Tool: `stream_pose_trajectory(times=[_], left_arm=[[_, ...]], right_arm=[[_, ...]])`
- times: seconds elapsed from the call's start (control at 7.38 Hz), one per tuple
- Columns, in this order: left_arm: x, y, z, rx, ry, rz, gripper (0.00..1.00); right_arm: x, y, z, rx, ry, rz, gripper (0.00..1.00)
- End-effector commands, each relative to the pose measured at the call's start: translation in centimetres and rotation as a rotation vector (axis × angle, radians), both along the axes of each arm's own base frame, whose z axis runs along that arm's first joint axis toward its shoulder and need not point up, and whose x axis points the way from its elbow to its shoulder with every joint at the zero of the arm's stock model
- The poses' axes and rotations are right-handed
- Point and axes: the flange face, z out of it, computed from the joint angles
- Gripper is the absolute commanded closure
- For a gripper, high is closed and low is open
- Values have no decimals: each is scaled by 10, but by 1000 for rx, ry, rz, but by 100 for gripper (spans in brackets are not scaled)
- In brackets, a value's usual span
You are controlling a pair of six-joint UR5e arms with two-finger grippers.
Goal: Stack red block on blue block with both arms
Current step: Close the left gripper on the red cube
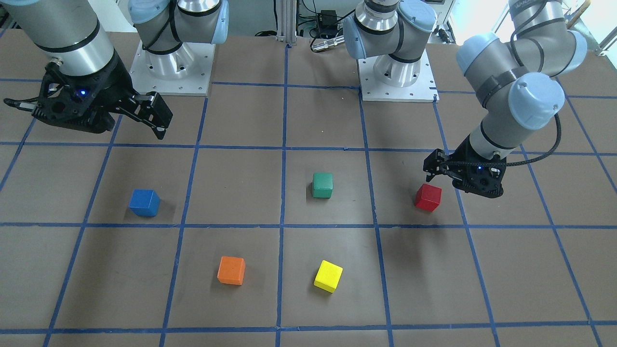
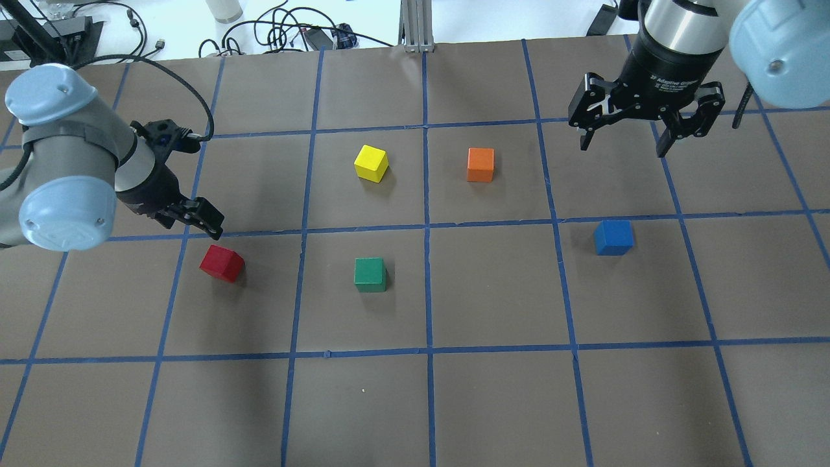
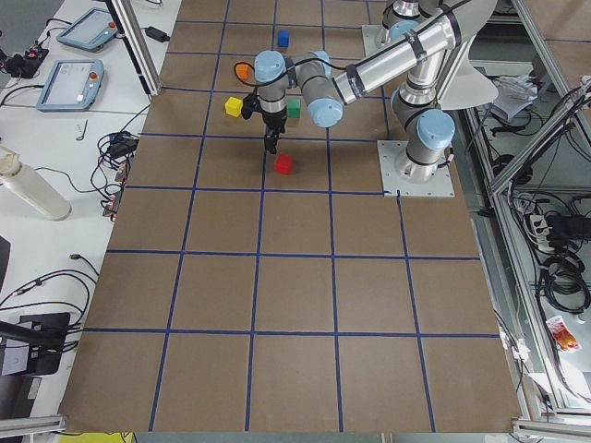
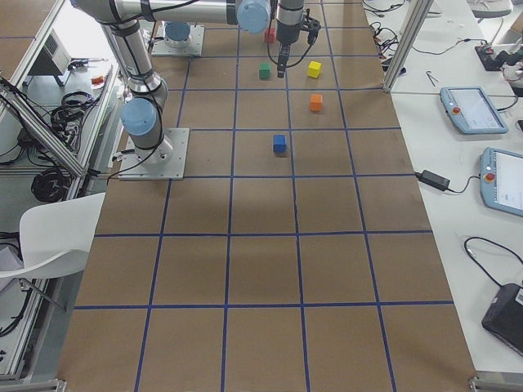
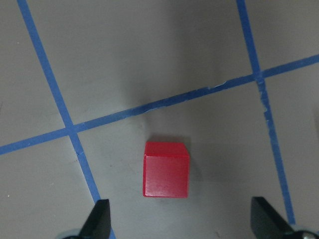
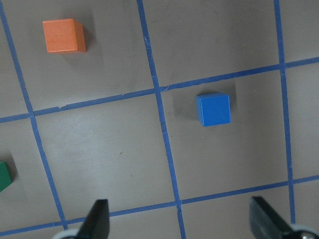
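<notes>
The red block (image 1: 428,197) sits on the brown table and also shows in the overhead view (image 2: 222,263). My left gripper (image 2: 194,224) is open and empty, hovering just above and beside it. In the left wrist view the red block (image 5: 166,169) lies between the two spread fingertips (image 5: 99,221), a little left of centre. The blue block (image 2: 613,237) stands alone on the other side of the table (image 1: 144,202). My right gripper (image 2: 622,148) is open and empty, held high, away from the blue block (image 6: 214,109).
A green cube (image 2: 370,274), a yellow cube (image 2: 371,163) and an orange cube (image 2: 480,164) stand between the red and blue blocks. Blue tape lines grid the table. The two arm bases (image 1: 171,72) stand at the robot's side of the table.
</notes>
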Motion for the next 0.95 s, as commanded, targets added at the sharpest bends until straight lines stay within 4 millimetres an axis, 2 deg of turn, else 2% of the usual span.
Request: stream_pose_trajectory(times=[0.0,0.27,0.41,0.68,0.81], left_arm=[[3,14,-55,37,13,-11,0],[0,23,-76,44,13,-9,0],[1,19,-78,11,4,-3,8],[1,12,-85,-33,-11,-2,59],[0,12,-85,-34,-10,15,75]], right_arm=[[0,-1,2,-8,0,1,0],[0,-1,2,-8,0,0,0],[0,-1,2,-5,0,0,0],[0,0,1,-2,-1,-1,0],[0,0,1,-2,-1,1,0]])
